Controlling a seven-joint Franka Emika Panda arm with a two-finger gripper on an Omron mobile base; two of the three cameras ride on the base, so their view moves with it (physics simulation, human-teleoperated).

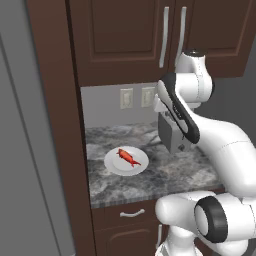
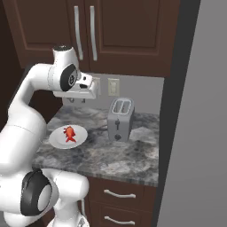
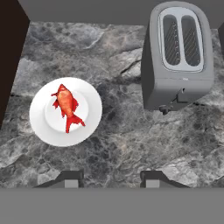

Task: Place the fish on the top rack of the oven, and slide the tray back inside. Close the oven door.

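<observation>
Red-orange, the fish (image 3: 67, 106) lies in the middle of a round white plate (image 3: 89, 127), with its forked tail toward the near edge of the counter. Nothing touches it. The plate stands on the grey marbled counter (image 1: 165, 175), at its left part, near the tall dark wood panel (image 1: 55, 125). To the right of the plate, well apart from it, stands a grey toaster (image 2: 119, 119) with two slots, closer to the back wall. The gripper (image 3: 110, 178) hangs high above the counter, between plate and toaster, pointing down. Its two dark fingertips (image 3: 70, 178) hold nothing, and a gap shows between them, as they stand open. Brown cabinets (image 2: 119, 31) with silver handles hang above.
</observation>
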